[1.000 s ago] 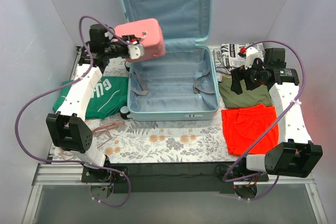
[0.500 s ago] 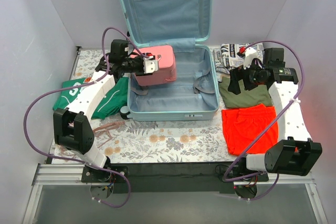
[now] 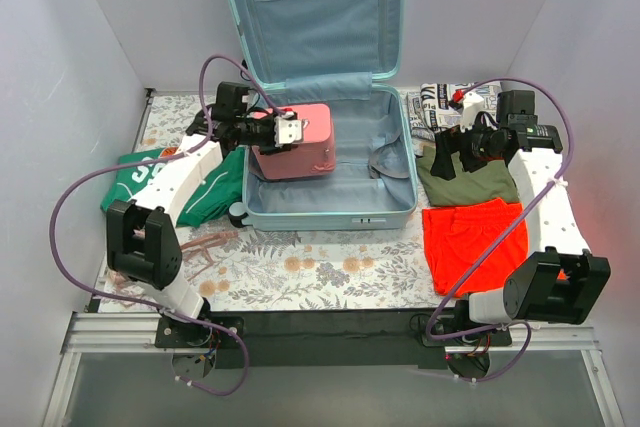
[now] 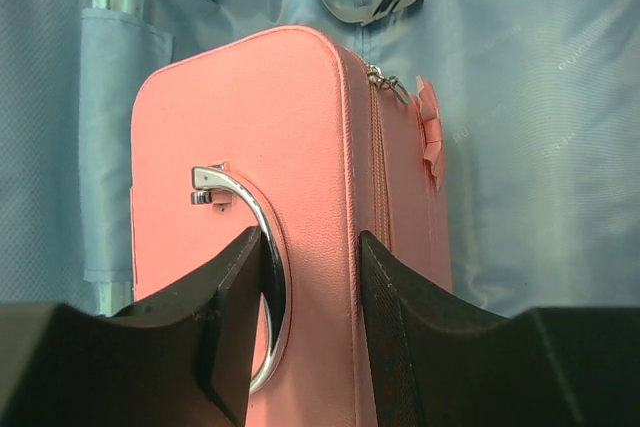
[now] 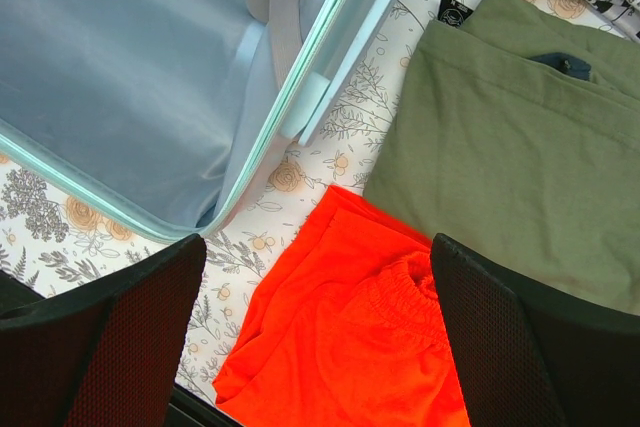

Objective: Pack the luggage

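Floral table [image 3: 330,267]; wrist view shows left tool [image 4: 308,247] clamping pink case [image 4: 300,117], right tool [image 5: 318,247] apart.

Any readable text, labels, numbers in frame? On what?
Nothing legible.
White print on the green jersey: folded, unreadable.
Lettering on the black-and-white printed cloth: too small.
Logo on the black tag of the olive garment: blurred.
No text visible on the luggage or pink case.

Mint luggage [image 3: 330,213], pink case [image 3: 308,149]
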